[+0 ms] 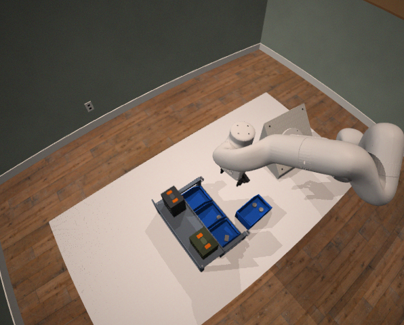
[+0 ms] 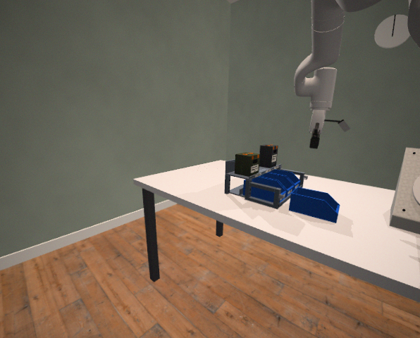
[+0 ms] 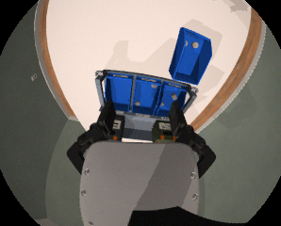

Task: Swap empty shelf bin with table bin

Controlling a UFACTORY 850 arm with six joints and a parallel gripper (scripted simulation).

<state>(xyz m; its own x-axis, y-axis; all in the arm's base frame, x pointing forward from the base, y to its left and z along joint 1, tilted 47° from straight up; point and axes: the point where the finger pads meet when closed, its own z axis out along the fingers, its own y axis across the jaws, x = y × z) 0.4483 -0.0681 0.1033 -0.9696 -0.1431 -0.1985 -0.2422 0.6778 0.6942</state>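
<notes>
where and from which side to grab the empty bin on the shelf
Probably the upper edge of its side wall farther from the middle bin, from above: the empty bin is open on top, the middle one crowds its other side, and a board covers its rear.
</notes>
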